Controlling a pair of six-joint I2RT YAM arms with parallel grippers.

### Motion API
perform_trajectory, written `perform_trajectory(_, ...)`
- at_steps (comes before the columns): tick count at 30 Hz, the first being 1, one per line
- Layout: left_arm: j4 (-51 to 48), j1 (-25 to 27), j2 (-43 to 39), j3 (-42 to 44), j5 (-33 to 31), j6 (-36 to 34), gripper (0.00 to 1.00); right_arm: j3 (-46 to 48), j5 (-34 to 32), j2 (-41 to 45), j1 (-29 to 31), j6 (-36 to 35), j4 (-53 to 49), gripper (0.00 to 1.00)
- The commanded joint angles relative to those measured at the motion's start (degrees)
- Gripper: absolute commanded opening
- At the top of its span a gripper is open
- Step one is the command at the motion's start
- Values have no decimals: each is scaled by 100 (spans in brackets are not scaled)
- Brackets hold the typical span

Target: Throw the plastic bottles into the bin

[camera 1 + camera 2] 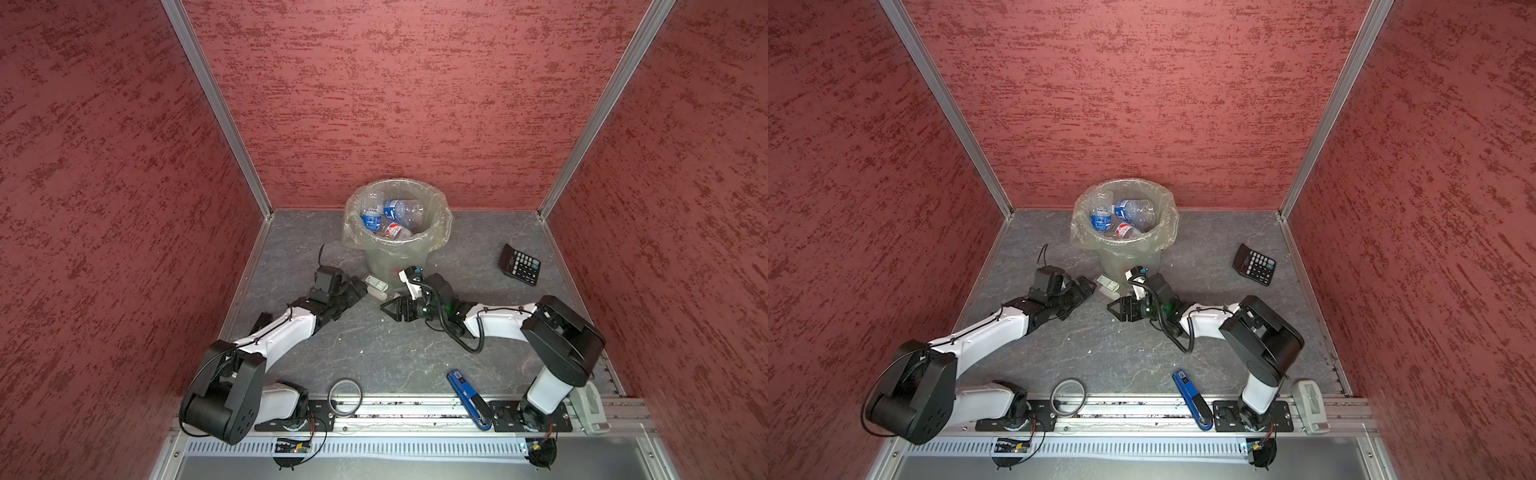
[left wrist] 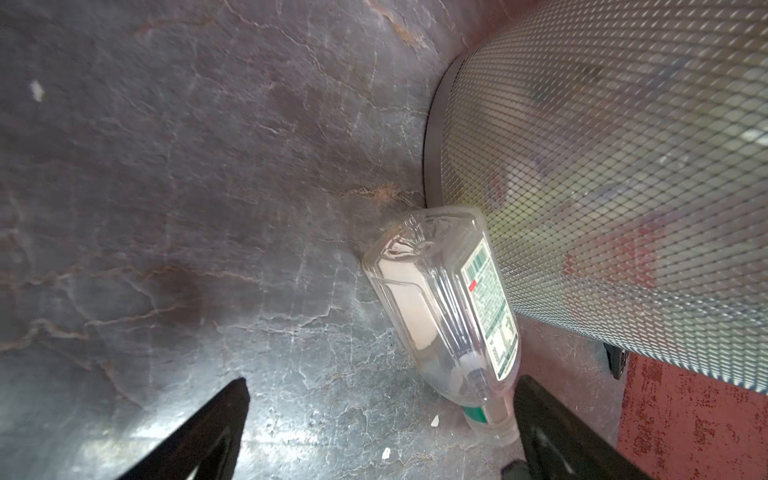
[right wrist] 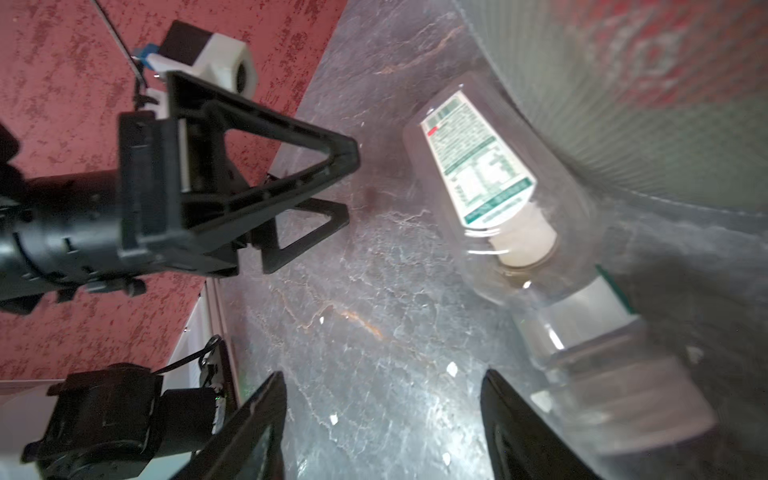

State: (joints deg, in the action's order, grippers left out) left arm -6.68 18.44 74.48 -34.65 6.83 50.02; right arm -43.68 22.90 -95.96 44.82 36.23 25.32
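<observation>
The bin (image 1: 444, 216), lined with a clear bag, stands at the back middle in both top views, and several plastic bottles (image 1: 392, 212) with blue or red labels lie in it. One clear bottle (image 1: 377, 285) with a green-and-white label lies on the table against the bin's foot. My left gripper (image 1: 362, 291) is open just left of it. In the left wrist view the bottle (image 2: 440, 299) has its cap end between the fingers, close to one of them. My right gripper (image 3: 384, 384) is open and empty, and the bottle (image 3: 478, 166) lies beside one of its fingers.
A black calculator (image 1: 519, 264) lies at the right of the table. A blue-and-black tool (image 1: 467, 397) and a tape ring (image 1: 345, 397) sit at the front edge, with a grey-white device (image 1: 590, 409) at the front right. Red walls close in three sides.
</observation>
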Motion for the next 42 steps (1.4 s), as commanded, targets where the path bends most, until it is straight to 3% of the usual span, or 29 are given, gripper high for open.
perform_trajectory(1,46,-7,58,-142,241,-305,100,71,-202,749,-9,-28,-279,75)
perform_trajectory(4,-31,112,250,-351,275,-441,99,-21,-624,1091,-15,-243,-775,77)
perform_trajectory(7,107,189,358,-371,326,-350,100,-277,-888,780,-97,-499,-1184,78)
perform_trajectory(18,102,275,276,-419,371,-297,99,-304,-1029,-399,-374,-407,-633,77)
perform_trajectory(35,-112,349,463,-595,214,-505,100,-506,-167,-770,-83,-65,13,75)
perform_trajectory(42,-787,328,852,-1224,-30,-1308,99,-602,-83,-864,190,179,256,75)
